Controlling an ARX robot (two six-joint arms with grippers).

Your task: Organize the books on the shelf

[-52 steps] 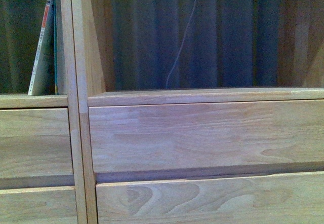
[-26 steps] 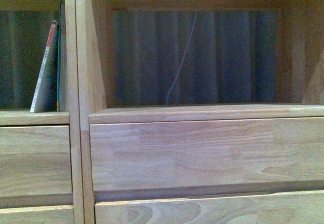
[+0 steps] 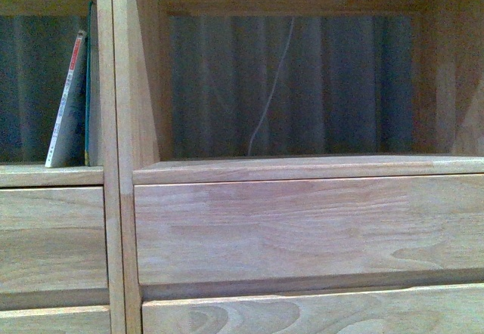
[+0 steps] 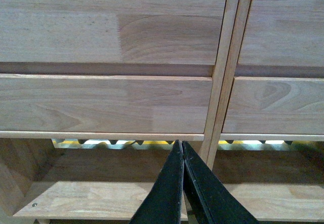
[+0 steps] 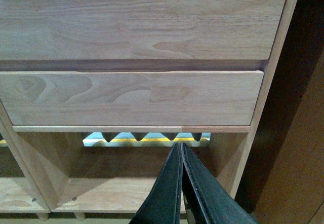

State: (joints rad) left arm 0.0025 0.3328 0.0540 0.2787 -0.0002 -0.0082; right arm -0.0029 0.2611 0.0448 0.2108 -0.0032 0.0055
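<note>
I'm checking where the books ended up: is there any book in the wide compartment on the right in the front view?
No, the wide compartment holds no book; the books stand in the neighbouring one.

Shelf point(image 3: 302, 228) — pale, smooth, matt wood grain.

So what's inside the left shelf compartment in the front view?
Two thin books at its right end: a white-spined book leaning right against an upright teal-spined book beside the divider. The compartment's left part is cut off by the frame, so nothing can be told there.

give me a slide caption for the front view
Two thin books lean in the shelf's left compartment; the wide compartment beside it holds none.
</note>
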